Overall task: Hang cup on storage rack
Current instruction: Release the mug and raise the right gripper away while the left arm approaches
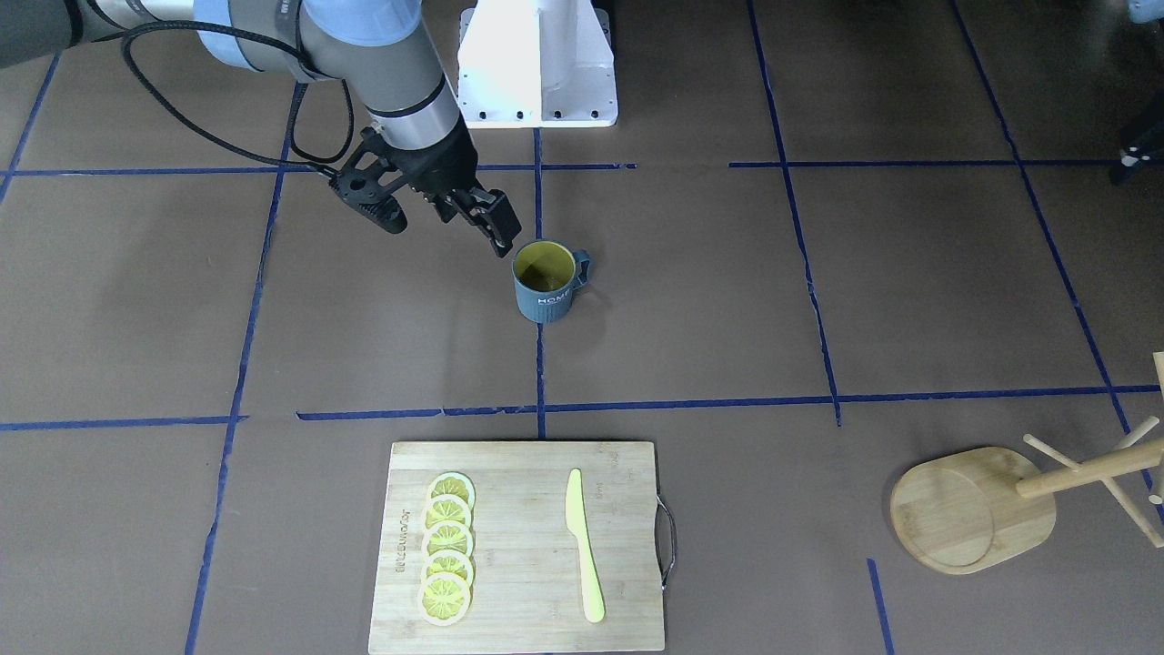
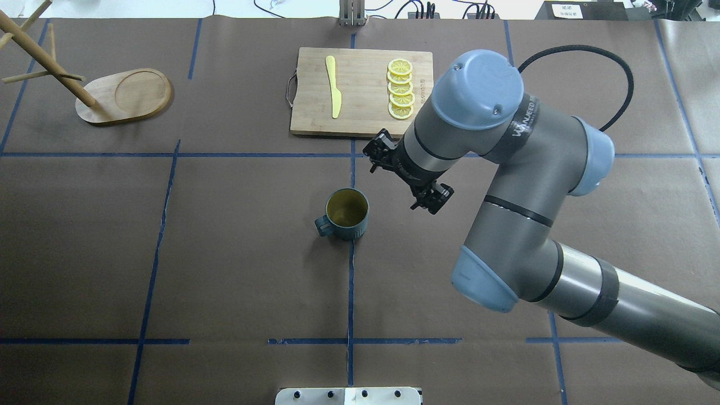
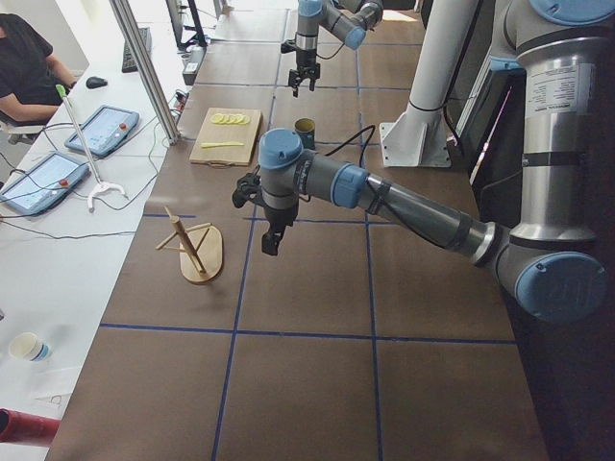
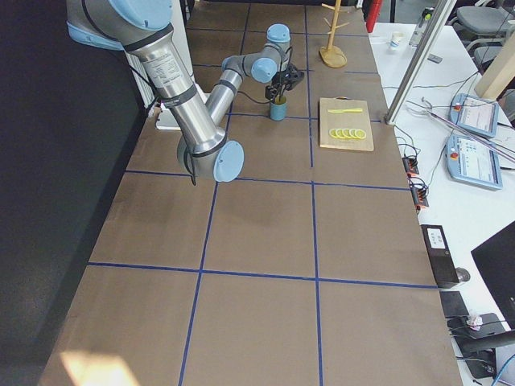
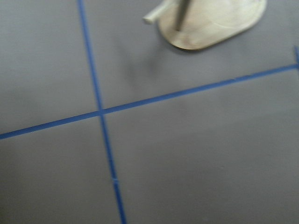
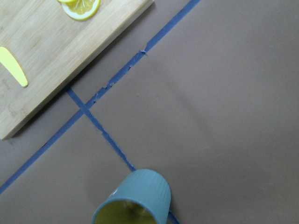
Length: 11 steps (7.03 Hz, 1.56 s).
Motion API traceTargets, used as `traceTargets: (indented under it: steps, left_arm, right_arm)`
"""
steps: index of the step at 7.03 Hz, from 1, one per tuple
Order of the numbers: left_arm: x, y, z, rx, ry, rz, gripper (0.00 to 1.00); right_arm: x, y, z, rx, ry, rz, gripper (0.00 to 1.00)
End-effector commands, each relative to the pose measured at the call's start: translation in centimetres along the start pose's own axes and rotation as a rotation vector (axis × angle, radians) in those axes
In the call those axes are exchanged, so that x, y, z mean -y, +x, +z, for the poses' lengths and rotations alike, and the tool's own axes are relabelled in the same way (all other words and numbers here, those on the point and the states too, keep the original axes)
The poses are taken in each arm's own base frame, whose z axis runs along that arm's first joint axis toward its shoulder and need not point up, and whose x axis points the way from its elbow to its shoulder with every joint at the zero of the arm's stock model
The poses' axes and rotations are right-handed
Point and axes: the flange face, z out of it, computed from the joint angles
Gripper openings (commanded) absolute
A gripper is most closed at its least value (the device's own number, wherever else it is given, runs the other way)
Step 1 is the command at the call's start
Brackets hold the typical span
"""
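The dark blue-grey cup (image 1: 546, 284) with its yellow-olive inside stands upright mid-table, handle toward the robot's left; the overhead view shows the cup (image 2: 347, 214) on a blue tape line. My right gripper (image 1: 441, 227) hovers just to the robot's right of it, open wide and empty, one fingertip (image 1: 502, 246) close to the rim. The wooden storage rack (image 2: 126, 95) stands far off at the table's left end, nothing on its pegs. My left gripper (image 3: 269, 230) hangs above the table near the rack (image 3: 200, 254); I cannot tell whether it is open or shut.
A wooden cutting board (image 2: 360, 93) with several lemon slices (image 2: 400, 90) and a yellow knife (image 2: 333, 87) lies beyond the cup. The right arm's elbow (image 2: 506, 214) spans the table's right half. A person sits at a side desk (image 3: 24, 67).
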Motion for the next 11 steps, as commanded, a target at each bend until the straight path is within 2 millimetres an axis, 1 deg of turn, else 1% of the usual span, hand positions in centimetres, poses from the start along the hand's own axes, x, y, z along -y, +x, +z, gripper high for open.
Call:
traceTargets:
  steps: [1,2,3,4,5,6,7,8,9,10,11]
  left_arm:
    - [2.3,11.3,0.4,-0.078,0.004,0.166,1.00]
    - [4.8,16.1,1.4,-0.116,0.006,0.268,1.00]
    - [6.7,21.5,2.5,-0.156,0.003,0.370,1.00]
    - [8.8,25.6,2.9,-0.114,0.046,0.454,1.00]
    - [10.1,29.1,4.4,-0.122,0.045,0.509,1.00]
    - [11.0,31.8,5.8,-0.153,0.032,0.546,1.00]
    - [11.9,32.5,6.5,-0.163,0.053,0.569,1.00]
    - [12.6,33.1,8.7,-0.197,0.090,0.567,1.00]
    - [13.2,34.6,12.2,-0.259,0.145,0.564,1.00]
    - [14.4,35.5,15.2,-0.281,0.201,0.575,1.00]
    - [14.6,36.6,17.9,-0.261,0.229,0.591,1.00]
  right_arm:
    - [5.8,4.4,-2.3,-0.018,0.062,-0.171,1.00]
    - [8.5,6.3,-2.7,-0.060,0.087,-0.274,1.00]
    - [10.7,7.4,-3.8,-0.107,0.098,-0.379,1.00]
    - [13.6,8.6,-5.6,-0.130,0.104,-0.454,1.00]
    - [17.8,10.9,-6.7,-0.140,0.039,-0.477,1.00]
    - [21.7,12.8,-8.4,-0.122,-0.009,-0.514,1.00]
    - [23.8,14.4,-9.1,-0.132,0.007,-0.509,1.00]
    - [24.4,14.9,-9.4,-0.137,0.013,-0.527,1.00]
    - [24.9,15.0,-9.8,-0.133,0.020,-0.519,1.00]
    - [24.9,15.2,-9.7,-0.135,0.019,-0.518,1.00]
    - [25.0,15.4,-9.7,-0.137,0.021,-0.516,1.00]
